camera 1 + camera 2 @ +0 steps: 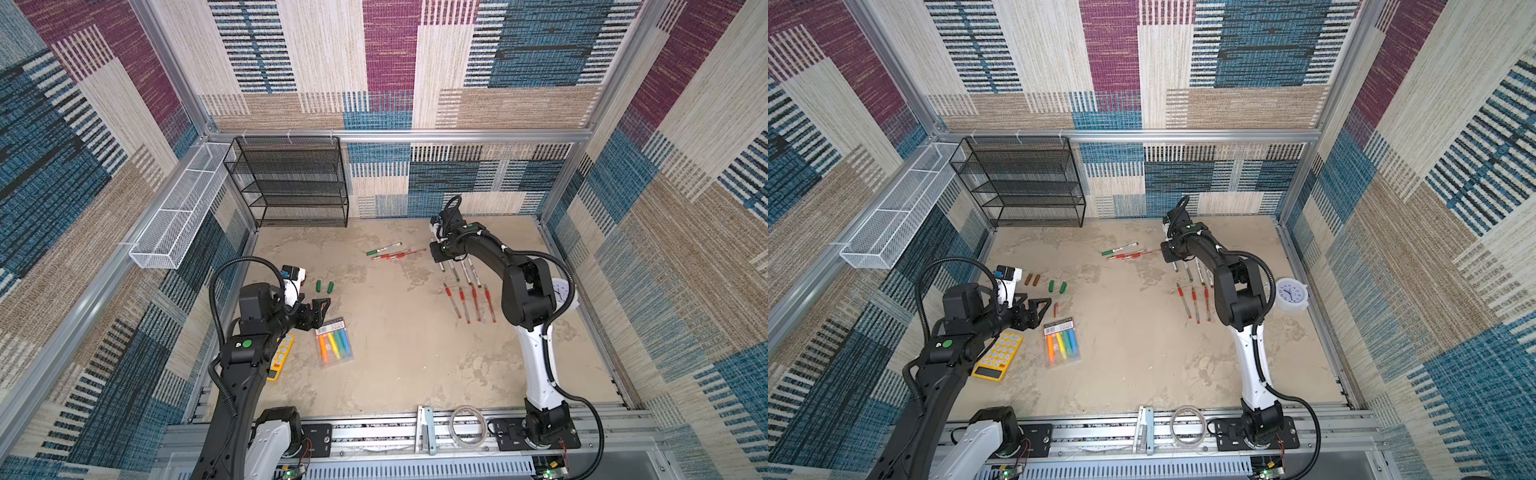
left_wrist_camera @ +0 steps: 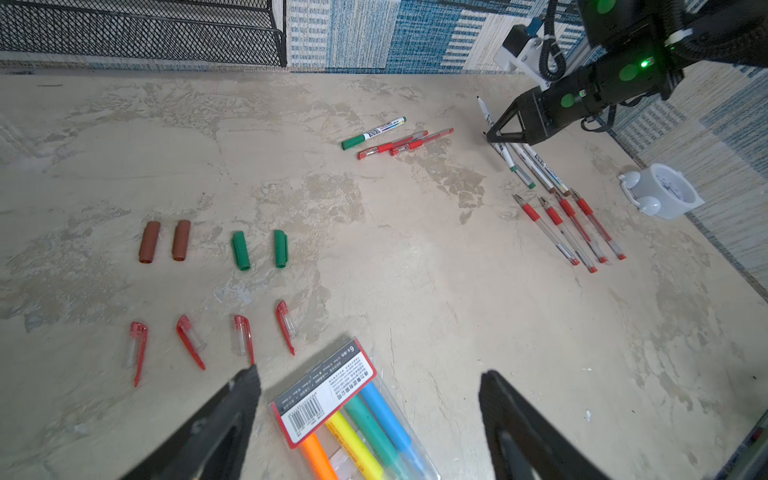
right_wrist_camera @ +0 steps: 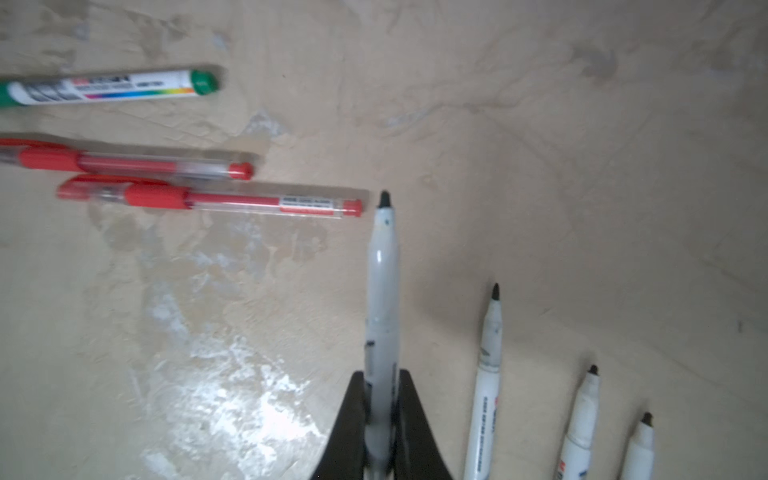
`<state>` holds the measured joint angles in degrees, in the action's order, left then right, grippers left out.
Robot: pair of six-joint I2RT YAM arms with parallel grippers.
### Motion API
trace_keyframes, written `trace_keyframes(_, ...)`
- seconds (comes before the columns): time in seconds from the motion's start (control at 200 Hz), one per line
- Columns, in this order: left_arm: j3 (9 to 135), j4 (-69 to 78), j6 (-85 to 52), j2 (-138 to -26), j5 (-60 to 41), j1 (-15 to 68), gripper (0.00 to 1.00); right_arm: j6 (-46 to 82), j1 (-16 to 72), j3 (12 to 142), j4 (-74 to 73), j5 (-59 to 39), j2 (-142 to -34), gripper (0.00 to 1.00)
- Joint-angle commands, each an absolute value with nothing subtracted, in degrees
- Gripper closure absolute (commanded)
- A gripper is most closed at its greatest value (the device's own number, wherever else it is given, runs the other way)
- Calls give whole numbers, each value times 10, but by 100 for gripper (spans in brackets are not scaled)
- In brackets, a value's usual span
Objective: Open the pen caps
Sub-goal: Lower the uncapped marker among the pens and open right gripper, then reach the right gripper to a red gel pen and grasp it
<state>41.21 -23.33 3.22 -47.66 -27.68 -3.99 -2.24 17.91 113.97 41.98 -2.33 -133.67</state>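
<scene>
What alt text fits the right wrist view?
The right gripper grips an uncapped white marker. Three more uncapped markers lie on the table beside it; a capped green marker and two capped red pens lie farther off.

I count two brown caps [image 2: 149, 242], two green caps [image 2: 240, 250], four red caps [image 2: 241, 328], four uncapped markers [image 3: 490, 365], one capped green marker [image 2: 372, 134], four uncapped red pens [image 2: 530, 212] and two capped red pens [image 2: 393, 145].

The left arm [image 1: 239, 386] and right arm [image 1: 536, 361] pair black joint housings with white link shells. Black corrugated cables [image 1: 216, 291] loop alongside. Round green stickers [image 1: 247, 343] mark joints, and 1 green LED [image 2: 644, 63] glows. The left gripper [image 2: 369, 372] has black wedge-shaped fingers [image 2: 224, 424].
</scene>
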Motion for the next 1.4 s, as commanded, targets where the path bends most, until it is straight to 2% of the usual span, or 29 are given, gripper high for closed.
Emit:
trace_keyframes(0.0, 413, -223, 47, -478, -294, -44, 14, -26, 179, 1165, 464, -4, -1354, 89)
trace_keyframes(0.546, 416, -223, 37, -482, -287, -51, 14, -14, 173, 1114, 448, -10, -1349, 81)
trace_keyframes(0.636, 412, -215, 35, -476, -295, -51, 14, -17, 171, 1114, 440, -8, -1346, 76)
trace_keyframes(0.917, 409, -217, 41, -477, -297, -53, 13, -15, 172, 1137, 443, -45, -1313, 70)
trace_keyframes(1.107, 411, -213, 36, -480, -294, -53, 14, -14, 171, 1182, 431, -109, -1335, 60)
trace_keyframes(1.292, 418, -220, 36, -486, -290, -54, 14, 3, 172, 1341, 464, -190, -1432, 50)
trace_keyframes(1.397, 410, -217, 42, -483, -294, -54, 14, 15, 171, 1419, 467, -214, -1482, 41)
